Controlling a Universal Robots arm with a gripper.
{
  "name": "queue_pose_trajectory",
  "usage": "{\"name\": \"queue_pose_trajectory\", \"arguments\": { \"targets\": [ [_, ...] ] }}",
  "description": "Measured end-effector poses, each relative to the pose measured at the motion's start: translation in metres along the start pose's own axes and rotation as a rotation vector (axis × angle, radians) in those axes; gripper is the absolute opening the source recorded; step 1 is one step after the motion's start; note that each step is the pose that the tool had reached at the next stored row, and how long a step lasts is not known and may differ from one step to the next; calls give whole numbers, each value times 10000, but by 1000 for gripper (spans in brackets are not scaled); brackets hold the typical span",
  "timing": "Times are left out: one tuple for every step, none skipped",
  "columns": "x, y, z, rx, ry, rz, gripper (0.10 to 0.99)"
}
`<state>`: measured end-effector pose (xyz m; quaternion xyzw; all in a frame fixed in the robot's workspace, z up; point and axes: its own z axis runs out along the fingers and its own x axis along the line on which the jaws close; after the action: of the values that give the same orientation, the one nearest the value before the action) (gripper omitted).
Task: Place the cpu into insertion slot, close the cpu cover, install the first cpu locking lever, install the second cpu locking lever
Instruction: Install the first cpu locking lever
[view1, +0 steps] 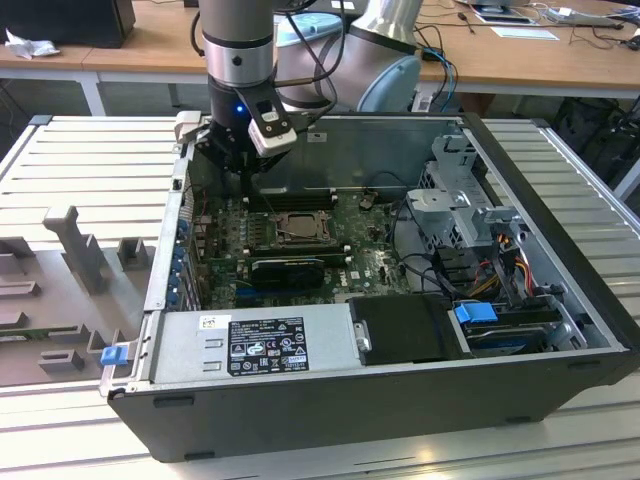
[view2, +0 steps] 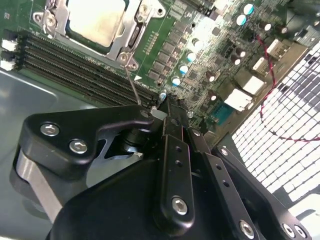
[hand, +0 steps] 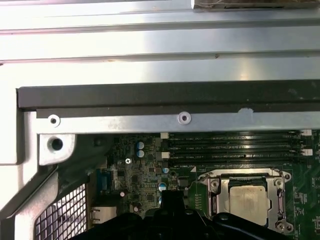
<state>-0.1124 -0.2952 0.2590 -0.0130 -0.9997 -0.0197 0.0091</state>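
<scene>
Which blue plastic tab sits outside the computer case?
The blue plastic clip jutting from the black computer case's near corner, on the exterior view's left. The others sit inside, like the blue tab on the drive bay.

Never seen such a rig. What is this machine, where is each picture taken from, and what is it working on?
It is one robot arm with a gripper at its end, reaching down into an open computer case that lies on a slatted metal table. The exterior view comes from a camera standing off the arm. Both wrist views come from cameras riding on the arm, looking at the green circuit board. On that board sits the cpu, a pale square chip, with the cpu cover, a silvery frame, around it. In the second wrist view a thin wire lever reaches from the cover's corner toward the gripper's tip; whether it is gripped, I cannot tell.
</scene>
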Motion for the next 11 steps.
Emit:
{"name": "queue_pose_trajectory", "arguments": {
  "targets": [
    [0, 14, 2, 0, 0, -1, 106],
    [1, 25, 4, 0, 0, -3, 106],
    [0, 34, 6, 1, 1, -3, 106],
    [-5, 36, 8, 0, 1, -6, 106],
    [-18, 38, 10, 0, 0, -5, 106],
    [-38, 40, 11, 0, 1, -3, 106],
    [-64, 41, 12, 0, 0, -3, 106],
    [-84, 42, 12, 0, 0, -4, 106],
    [-102, 42, 12, 1, 1, -5, 106],
    [-122, 43, 12, 0, 1, -5, 106],
    [-140, 43, 12, 0, 1, -3, 106]
  ]
}}
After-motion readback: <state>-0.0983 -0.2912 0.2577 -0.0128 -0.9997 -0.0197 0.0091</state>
